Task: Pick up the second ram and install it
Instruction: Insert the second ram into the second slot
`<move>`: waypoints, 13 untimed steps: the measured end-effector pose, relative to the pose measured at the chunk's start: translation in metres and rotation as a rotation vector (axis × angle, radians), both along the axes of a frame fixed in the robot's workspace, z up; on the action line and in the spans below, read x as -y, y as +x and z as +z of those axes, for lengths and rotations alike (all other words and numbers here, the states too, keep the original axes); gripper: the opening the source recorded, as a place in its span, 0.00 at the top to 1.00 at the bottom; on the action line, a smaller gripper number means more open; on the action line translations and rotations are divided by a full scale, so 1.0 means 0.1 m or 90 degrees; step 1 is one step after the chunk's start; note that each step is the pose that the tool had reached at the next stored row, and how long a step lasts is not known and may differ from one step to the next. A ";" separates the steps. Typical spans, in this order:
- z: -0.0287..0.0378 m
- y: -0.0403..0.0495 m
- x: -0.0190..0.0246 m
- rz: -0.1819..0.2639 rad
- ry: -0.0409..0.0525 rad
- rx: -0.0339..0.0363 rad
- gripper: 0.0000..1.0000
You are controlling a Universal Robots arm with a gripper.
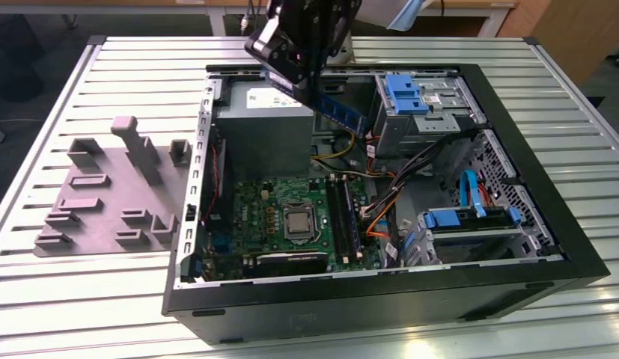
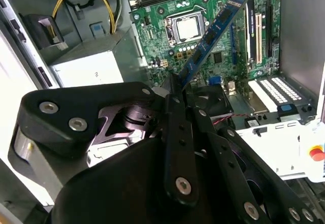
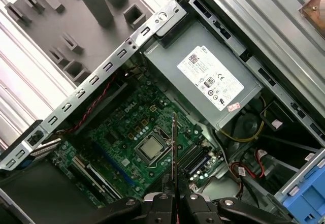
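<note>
My gripper (image 1: 294, 75) hangs above the open computer case, over the grey power supply (image 1: 261, 120). It is shut on the middle part of the second ram (image 1: 334, 111), a slim blue-green stick with black chips that slants down and toward the exterior view's right. In the second wrist view the ram (image 2: 210, 33) juts out from the gripper (image 2: 177, 84) over the green motherboard (image 2: 167, 46). The first wrist view has the ram (image 3: 174, 148) edge-on, rising from the gripper (image 3: 174, 197) above the processor socket (image 3: 151, 149). The long black memory slots (image 1: 341, 217) lie well below the stick, beside the socket.
The black case (image 1: 549, 187) lies open on a slatted metal table (image 1: 90, 299). A grey holder block (image 1: 109, 194) sits at the exterior view's left. Blue drive brackets (image 1: 409, 93), cables (image 1: 384, 217) and a second blue bay (image 1: 469, 221) crowd the case's right side.
</note>
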State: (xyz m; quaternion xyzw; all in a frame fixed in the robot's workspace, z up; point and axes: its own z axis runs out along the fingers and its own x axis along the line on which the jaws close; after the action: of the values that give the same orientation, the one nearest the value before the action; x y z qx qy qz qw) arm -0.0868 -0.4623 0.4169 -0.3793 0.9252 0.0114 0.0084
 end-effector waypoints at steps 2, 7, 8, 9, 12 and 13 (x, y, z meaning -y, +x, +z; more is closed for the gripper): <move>0.000 0.000 0.000 -0.008 0.0000 0.0000 0.86; -0.002 0.000 0.000 -0.028 0.0000 0.0000 0.86; -0.002 0.000 0.000 -0.032 0.0000 0.0000 0.86; -0.002 0.000 0.000 -0.036 0.0000 0.0000 0.86; -0.003 0.000 0.000 -0.050 0.0000 0.0000 0.86; -0.004 0.000 0.000 -0.055 0.0000 0.0000 0.86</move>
State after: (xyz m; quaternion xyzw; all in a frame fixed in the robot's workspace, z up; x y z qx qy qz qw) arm -0.0868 -0.4623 0.4165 -0.3392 0.9406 0.0111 0.0088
